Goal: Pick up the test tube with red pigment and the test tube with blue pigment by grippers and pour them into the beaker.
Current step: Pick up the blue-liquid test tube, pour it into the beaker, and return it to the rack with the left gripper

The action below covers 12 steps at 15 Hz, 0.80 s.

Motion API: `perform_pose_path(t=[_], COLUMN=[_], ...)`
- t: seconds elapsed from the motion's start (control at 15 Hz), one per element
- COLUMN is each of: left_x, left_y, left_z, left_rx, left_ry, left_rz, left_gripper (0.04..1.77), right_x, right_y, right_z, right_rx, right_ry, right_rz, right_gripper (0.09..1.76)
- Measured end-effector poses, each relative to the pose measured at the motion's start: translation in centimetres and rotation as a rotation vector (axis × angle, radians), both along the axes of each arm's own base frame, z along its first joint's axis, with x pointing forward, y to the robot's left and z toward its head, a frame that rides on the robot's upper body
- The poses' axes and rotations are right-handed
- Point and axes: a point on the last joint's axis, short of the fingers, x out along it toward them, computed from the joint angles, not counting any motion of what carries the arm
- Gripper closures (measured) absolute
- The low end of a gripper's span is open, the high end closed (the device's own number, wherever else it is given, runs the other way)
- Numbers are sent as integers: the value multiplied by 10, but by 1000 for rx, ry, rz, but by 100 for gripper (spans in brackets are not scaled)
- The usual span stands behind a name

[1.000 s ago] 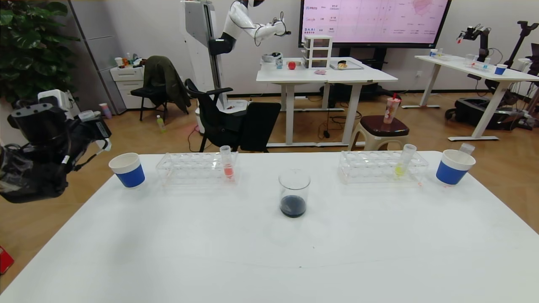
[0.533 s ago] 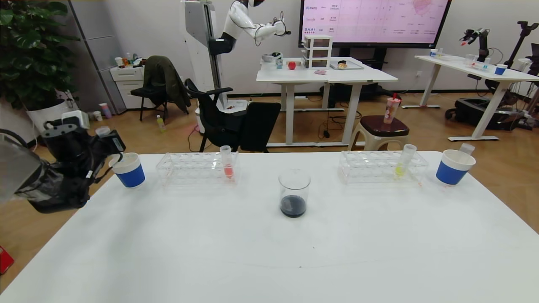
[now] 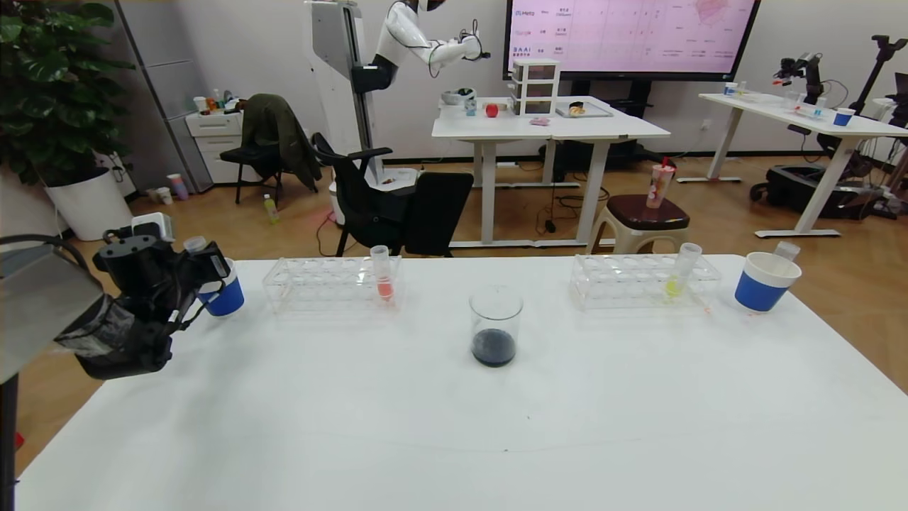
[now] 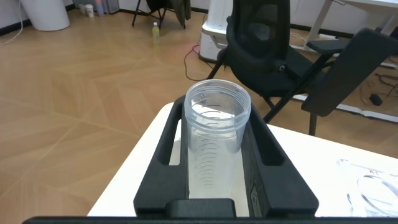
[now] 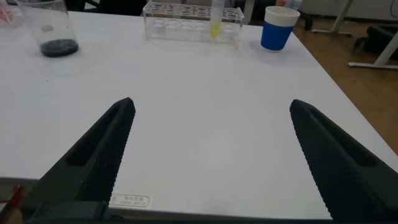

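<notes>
Beaker (image 3: 496, 325) holds dark liquid; left gripper (image 3: 202, 266), clamped on an emptied tube (image 4: 217, 146), has swung over the blue cup (image 3: 227, 298); right gripper (image 5: 208, 155) gapes wide.

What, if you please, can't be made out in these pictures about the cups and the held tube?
- Left blue cup, head view: the left gripper covers its rim and inside.
- Held empty tube, left wrist view: its bottom is hidden.
- Right blue cup, head view: its wall hides the tube inside.
</notes>
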Motion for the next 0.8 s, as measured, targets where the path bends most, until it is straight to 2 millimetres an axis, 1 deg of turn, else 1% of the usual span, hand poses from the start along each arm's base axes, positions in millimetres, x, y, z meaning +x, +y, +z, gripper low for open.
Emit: perform_pose_path(t=[0.07, 0.13, 0.2, 0.27, 0.33, 0.4, 0.53, 0.6, 0.67, 0.8], left_x=[0, -1, -2, -2, -3, -3, -4, -4, -3, -4], left_y=[0, 1, 1, 1, 1, 1, -3, -10, -23, -59], left_z=[-1, -1, -1, -1, 1, 3, 12, 21, 32, 55], left_rx=[-1, 1, 2, 4, 5, 6, 10, 14, 18, 21], left_ry=[3, 5, 7, 7, 5, 2, -16, -32, -47, -41], left_rz=[0, 1, 2, 2, 2, 2, -5, -20, -48, -131], left_gripper=[127, 109, 77, 37, 15, 6, 6, 6, 6, 6], right_x=[0, 0, 0, 0, 0, 0, 0, 0, 0, 0], right_y=[0, 0, 0, 0, 0, 0, 0, 0, 0, 0], right_z=[0, 0, 0, 0, 0, 0, 0, 0, 0, 0], right_rx=[0, 0, 0, 0, 0, 0, 0, 0, 0, 0], right_ry=[0, 0, 0, 0, 0, 0, 0, 0, 0, 0], right_rz=[0, 0, 0, 0, 0, 0, 0, 0, 0, 0], right_gripper=[11, 11, 11, 11, 11, 11, 11, 11, 11, 11])
